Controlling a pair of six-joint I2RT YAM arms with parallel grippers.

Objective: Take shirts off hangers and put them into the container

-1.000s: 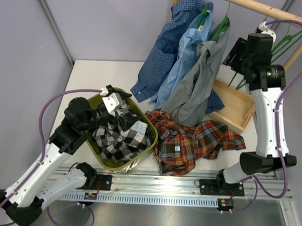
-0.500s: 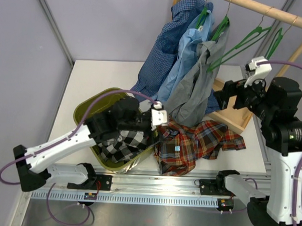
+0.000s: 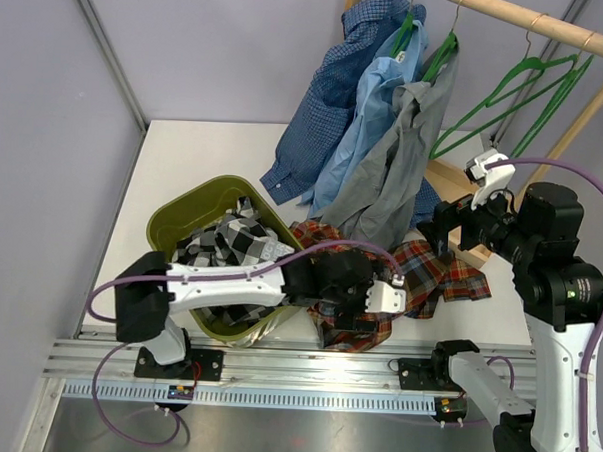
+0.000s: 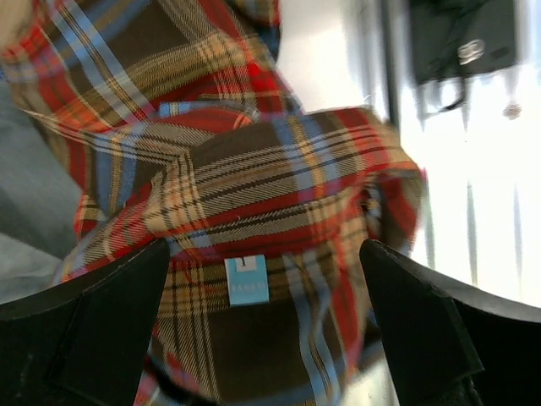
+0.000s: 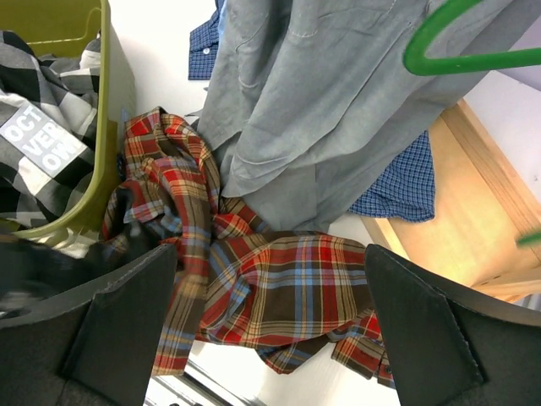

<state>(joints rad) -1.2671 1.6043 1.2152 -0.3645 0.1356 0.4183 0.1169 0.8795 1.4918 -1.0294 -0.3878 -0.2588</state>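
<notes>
Resting in the container, the check shirt is done — plaid shirt lies on the worktop, three hanging shirts remain — left end effector and right end effector both released, empty.

Plaid shirt: label was blurred, print unreadable. Green hanger: was cut off at frame edge. Check shirt: ran off-frame, probably mostly hidden.

Five shirts (three on the rail), at least four green hangers, one container, one wooden box
</notes>
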